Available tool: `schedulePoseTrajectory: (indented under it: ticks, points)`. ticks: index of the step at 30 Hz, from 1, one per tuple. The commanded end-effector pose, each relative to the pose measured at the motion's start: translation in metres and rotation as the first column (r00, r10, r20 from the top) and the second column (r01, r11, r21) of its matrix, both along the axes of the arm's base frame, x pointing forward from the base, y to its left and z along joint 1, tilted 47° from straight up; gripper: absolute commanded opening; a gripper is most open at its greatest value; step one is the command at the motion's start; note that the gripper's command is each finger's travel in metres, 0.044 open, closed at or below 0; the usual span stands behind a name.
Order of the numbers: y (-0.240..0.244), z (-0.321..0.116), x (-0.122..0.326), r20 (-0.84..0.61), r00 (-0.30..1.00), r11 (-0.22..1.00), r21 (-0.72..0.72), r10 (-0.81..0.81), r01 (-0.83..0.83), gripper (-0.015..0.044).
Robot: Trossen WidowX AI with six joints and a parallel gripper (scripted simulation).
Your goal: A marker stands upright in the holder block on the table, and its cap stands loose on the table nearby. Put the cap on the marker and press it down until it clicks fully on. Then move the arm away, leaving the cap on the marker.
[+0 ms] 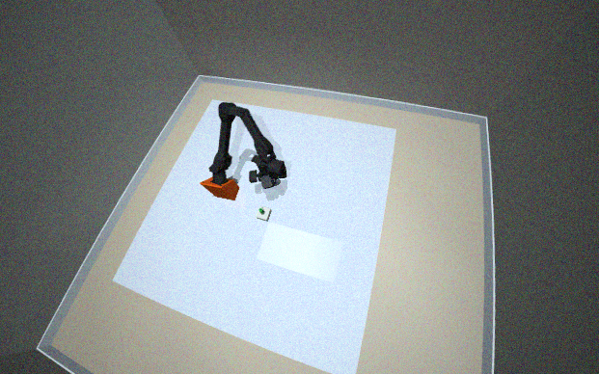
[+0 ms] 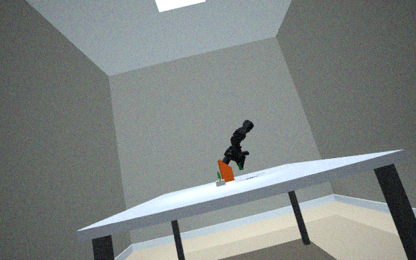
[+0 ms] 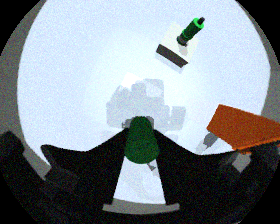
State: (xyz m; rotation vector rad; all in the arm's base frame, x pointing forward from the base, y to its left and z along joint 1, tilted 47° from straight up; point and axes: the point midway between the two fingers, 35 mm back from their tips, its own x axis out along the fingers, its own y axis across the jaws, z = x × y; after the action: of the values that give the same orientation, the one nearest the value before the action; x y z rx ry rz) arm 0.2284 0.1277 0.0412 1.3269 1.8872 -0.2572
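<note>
The green marker (image 1: pixel 261 211) (image 2: pixel 218 175) (image 3: pixel 192 31) stands upright in the white holder block (image 1: pixel 264 216) (image 2: pixel 220 183) (image 3: pixel 172 56), its dark tip bare and pointing up. My gripper (image 2: pixel 241 165) (image 3: pixel 140 131) is shut on the dark green cap (image 2: pixel 241 167) (image 3: pixel 141 145) and holds it above the table. In the wrist view the cap sits between the two black fingers, with its wide end towards the camera. The holder lies beyond the cap, up and to the right there. In the top view the arm hides the cap.
The orange base (image 1: pixel 221 188) (image 2: pixel 226 171) (image 3: pixel 246 127) of the arm stands close to the holder block. The pale table top (image 1: pixel 199 251) (image 2: pixel 185 201) bears the arm's shadow. A brighter rectangular patch (image 1: pixel 300 253) of light lies beside the holder in the top view.
</note>
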Motion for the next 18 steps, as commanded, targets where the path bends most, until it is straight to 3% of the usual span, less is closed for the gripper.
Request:
schedulePoseTrajectory:
  ticks: [1, 18]
  points:
    - [-0.011, -0.005, 0.008, 0.016, 1.0, 1.0, -0.009, -0.005, 0.005, 0.0]
    - [-0.06, -0.038, 0.022, -0.001, 1.0, 0.999, -0.047, -0.01, 0.01, 0.0]
